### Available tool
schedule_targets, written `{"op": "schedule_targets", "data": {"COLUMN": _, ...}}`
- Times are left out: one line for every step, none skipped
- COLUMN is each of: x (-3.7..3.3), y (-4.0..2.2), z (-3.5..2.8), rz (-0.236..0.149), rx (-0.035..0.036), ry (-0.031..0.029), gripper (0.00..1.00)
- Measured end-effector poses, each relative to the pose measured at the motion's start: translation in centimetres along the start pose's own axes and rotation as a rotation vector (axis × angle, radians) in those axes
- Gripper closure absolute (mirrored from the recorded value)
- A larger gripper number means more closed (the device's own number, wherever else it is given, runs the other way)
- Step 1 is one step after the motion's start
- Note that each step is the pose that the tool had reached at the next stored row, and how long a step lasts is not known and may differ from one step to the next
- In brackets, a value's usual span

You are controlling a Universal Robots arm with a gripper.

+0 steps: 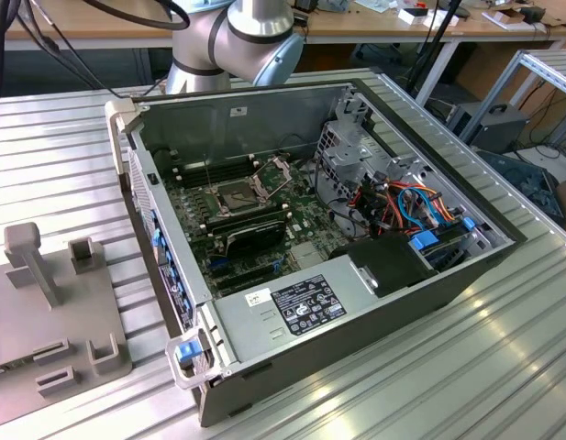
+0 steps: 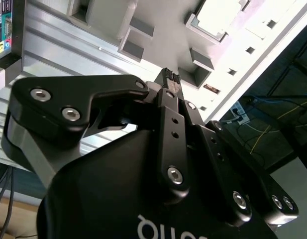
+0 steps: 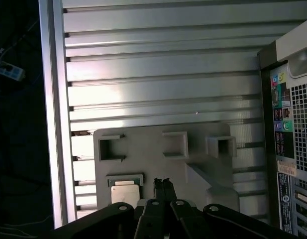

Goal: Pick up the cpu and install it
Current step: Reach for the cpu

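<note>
Your cpu sits flat in its pocket on the grey fixture plate on the counter, pale face up, so it's not picked yet. In the first wrist view the gripper hangs over the plate near that pocket but clear of the chip, with the fingers pinched together and nothing between them. In the exterior view the socket inside the open PC case looks bare with its frame swung up; I'd say both pick and install are left to do.
</note>
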State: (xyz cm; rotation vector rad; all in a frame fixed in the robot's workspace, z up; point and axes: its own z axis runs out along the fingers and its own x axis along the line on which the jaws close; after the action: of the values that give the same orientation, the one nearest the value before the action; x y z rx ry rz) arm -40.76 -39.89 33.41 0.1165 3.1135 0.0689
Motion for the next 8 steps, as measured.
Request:
{"op": "schedule_targets", "data": {"x": 0.01, "y": 0.0, "z": 0.08, "rz": 0.0, "rx": 0.0001, "ry": 0.0, "gripper": 0.89}}
{"op": "schedule_targets", "data": {"x": 0.02, "y": -0.01, "z": 0.15, "rz": 0.0, "rx": 0.0001, "ry": 0.0001, "gripper": 0.89}}
{"op": "schedule_targets", "data": {"x": 0.02, "y": -0.01, "z": 0.18, "rz": 0.0, "rx": 0.0001, "ry": 0.0002, "gripper": 0.89}}
{"op": "schedule_targets", "data": {"x": 0.03, "y": -0.01, "z": 0.19, "rz": 0.0, "rx": 0.0003, "ry": 0.0004, "gripper": 0.89}}
{"op": "schedule_targets", "data": {"x": 0.03, "y": -0.01, "z": 0.19, "rz": 0.0, "rx": 0.0003, "ry": 0.0004, "gripper": 0.89}}
{"op": "schedule_targets", "data": {"x": 0.03, "y": -0.01, "z": 0.21, "rz": 0.0, "rx": 0.0001, "ry": 0.0001, "gripper": 0.89}}
{"op": "schedule_targets", "data": {"x": 0.03, "y": -0.01, "z": 0.21, "rz": 0.0, "rx": 0.0001, "ry": 0.0001, "gripper": 0.89}}
{"op": "schedule_targets", "data": {"x": 0.03, "y": -0.01, "z": 0.21, "rz": 0.0, "rx": 0.0001, "ry": 0.0001, "gripper": 0.89}}
